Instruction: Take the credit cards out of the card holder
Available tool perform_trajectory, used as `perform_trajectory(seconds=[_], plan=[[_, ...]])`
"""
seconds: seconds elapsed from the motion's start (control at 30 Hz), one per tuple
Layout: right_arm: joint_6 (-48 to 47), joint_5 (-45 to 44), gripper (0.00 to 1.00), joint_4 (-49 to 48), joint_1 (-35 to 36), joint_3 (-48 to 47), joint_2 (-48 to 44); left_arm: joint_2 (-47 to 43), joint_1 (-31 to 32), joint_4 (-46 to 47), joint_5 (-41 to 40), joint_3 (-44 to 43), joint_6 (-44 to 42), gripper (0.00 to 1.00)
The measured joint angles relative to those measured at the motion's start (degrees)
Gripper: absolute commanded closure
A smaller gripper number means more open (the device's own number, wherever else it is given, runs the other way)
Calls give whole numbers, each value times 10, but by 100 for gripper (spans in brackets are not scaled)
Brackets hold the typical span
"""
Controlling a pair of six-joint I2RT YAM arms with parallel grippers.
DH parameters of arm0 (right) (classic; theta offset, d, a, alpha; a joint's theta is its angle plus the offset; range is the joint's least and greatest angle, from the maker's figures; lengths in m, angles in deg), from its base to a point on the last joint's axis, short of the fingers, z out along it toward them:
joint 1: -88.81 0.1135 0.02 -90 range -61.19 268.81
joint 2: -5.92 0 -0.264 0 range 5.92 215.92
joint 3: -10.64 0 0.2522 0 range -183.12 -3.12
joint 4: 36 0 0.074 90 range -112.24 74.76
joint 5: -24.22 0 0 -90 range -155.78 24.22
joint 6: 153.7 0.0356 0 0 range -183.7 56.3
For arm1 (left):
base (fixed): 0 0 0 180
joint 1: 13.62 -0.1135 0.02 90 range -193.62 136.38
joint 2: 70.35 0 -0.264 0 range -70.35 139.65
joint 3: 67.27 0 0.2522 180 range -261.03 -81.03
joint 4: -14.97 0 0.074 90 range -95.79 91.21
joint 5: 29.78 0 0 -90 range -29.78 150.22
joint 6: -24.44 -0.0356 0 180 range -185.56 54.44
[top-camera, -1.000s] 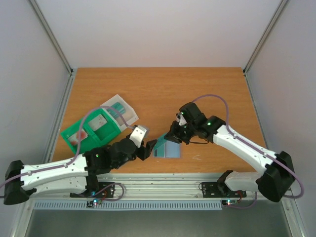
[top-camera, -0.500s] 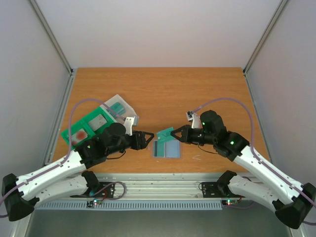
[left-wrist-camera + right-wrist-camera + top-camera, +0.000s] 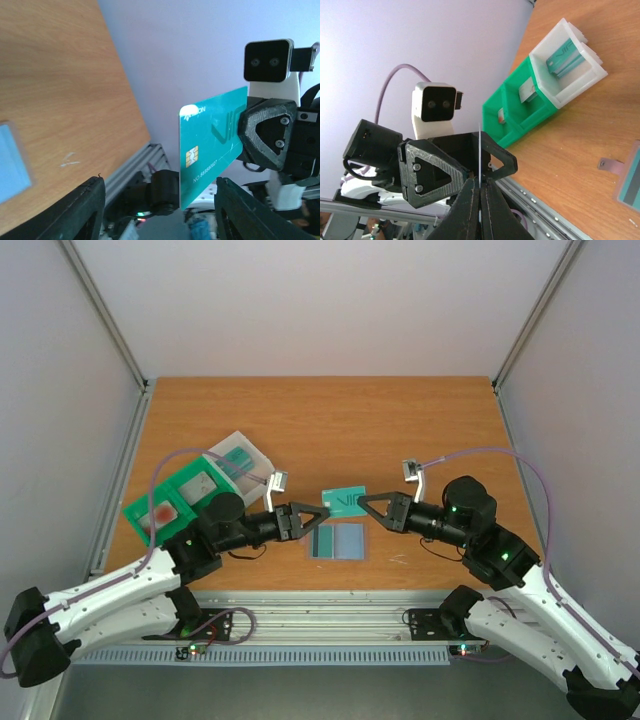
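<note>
Holding card (image 3: 345, 501) aloft, right pincer (image 3: 363, 502) horizontal

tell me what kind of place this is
Probably a robot lab test cell: plain white panels on metal struts enclose a wooden tabletop, with two white-and-black arms bolted to an aluminium rail.

You have one teal credit card (image 3: 212, 145) up in the air, with its chip and white lettering showing. The right hand (image 3: 363, 502) pinches it at one end. The pale-grey card holder (image 3: 337, 540) lies flat on the desk (image 3: 300, 420) just below, with a light-blue card (image 3: 348, 539) showing in it.
</note>
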Motion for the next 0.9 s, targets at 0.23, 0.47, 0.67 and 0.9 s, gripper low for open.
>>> perform_trajectory(seconds=[0.23, 0.47, 0.67, 0.9], plan=[[24, -3, 99, -14, 0, 0, 0, 2, 0, 75, 24, 5, 36, 80], [41, -11, 94, -16, 0, 0, 0, 2, -2, 96, 33, 5, 42, 100], [45, -23, 71, -2, 0, 0, 5, -10, -2, 83, 29, 4, 23, 100], [36, -47, 19, 47, 0, 1, 6, -35, -2, -9, -22, -6, -32, 100]])
